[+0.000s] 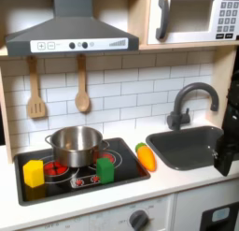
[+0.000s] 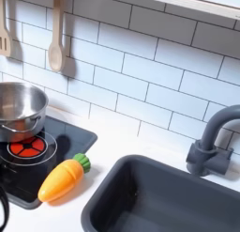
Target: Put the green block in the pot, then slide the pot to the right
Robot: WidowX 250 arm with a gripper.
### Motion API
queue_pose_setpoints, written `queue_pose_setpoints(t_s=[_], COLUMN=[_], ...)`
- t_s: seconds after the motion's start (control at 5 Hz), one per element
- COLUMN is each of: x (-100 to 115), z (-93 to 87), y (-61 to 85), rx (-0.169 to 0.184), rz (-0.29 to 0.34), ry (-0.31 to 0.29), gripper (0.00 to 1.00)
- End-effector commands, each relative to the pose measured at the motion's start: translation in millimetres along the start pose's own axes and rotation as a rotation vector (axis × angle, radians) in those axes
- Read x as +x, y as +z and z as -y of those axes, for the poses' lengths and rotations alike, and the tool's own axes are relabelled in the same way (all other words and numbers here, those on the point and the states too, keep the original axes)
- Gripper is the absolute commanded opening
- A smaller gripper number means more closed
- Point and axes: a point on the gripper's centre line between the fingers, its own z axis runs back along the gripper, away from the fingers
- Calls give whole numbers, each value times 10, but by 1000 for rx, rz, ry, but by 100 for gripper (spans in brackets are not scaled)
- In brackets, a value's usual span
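– On the lower middle of the first exterior view, is that the green block [image 1: 105, 166] you must take?

– Yes. It stands upright on the black stove top [image 1: 121, 171], just beside the pot [image 1: 77, 144], at the pot's lower right in the frame. It is not yet inside.

– And where do you find the gripper [image 1: 228, 152]?

– At the right edge of the first exterior view, a dark shape over the sink [image 1: 187, 149], well apart from the block. You cannot tell if the jaws are apart or together; it is too dark and cut by the border.

– Why does it matter that the block sits so near the pot?

– I judge that the way will be short: lift, go a little to the upper left, release over the open mouth. But the wall of the pot is close, so you should come down from above, not from the side.

– What lies in the way of the slide?

– The carrot toy [image 2: 61, 179] lies on the white table [image 2: 117, 132] between stove and sink in both exterior views. It may block the pot if you push far. The yellow block [image 1: 34, 172] is at the lower left, away from this path.
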Motion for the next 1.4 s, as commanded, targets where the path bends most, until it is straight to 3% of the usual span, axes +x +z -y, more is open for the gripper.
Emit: queue_pose_setpoints(t_s=[0.0,0.6,1.2], x=[1,462,1001], z=[0,-249,-665], y=[2,-75,-194], rx=[0,56,95], rz=[3,26,50], ry=[0,38,66], gripper=[100,100,100])
